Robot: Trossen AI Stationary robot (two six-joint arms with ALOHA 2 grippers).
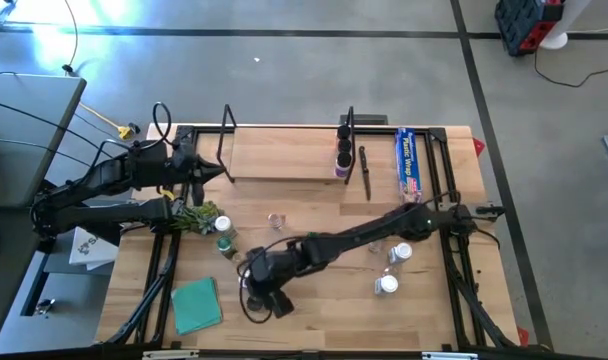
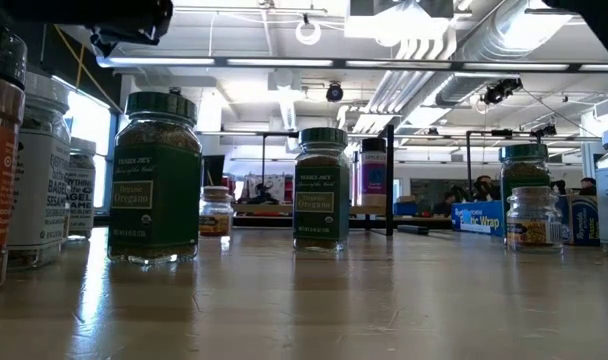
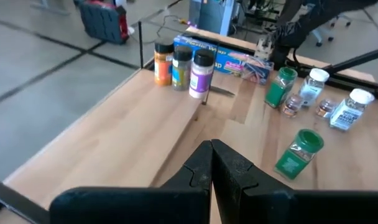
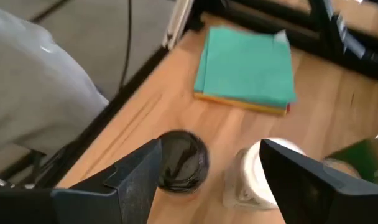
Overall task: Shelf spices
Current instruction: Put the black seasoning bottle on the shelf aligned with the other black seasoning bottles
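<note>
Clearly the right gripper (image 4: 211,171) hangs with its jaws apart over two jars in the lower middle of the right wrist view: a dark-lidded jar (image 4: 181,160) beside one finger and a white-lidded jar (image 4: 263,168) beside the other, neither of them clamped. In the high view this gripper (image 1: 259,285) sits at lower centre of the table, just right of the green pad (image 1: 196,304). The left gripper (image 3: 211,171) has its jaws pressed together and holds nothing, poised over the near edge of the shelf (image 1: 284,155), which lies at upper centre of the high view. Only three spice jars (image 3: 181,65) stand on the shelf, at its right end near the blue wrap box (image 1: 409,162); the other spices are loose on the table, among them two green-lidded jars (image 3: 291,121) and white-lidded jars (image 1: 394,270) at centre right. The risk, as a judgement: with two jars so close under the open jaws, a descent could straddle both or nudge one over, and a tipped round jar could roll toward the table edge. Closing off-centre on a lid could also let a jar slip. The right wrist view is blurred, so the jars' labels and exact spacing are unclear, and the gripper's finger bases are cut off at the frame's bottom. The low view shows only the left gripper, at its top left edge.
</note>
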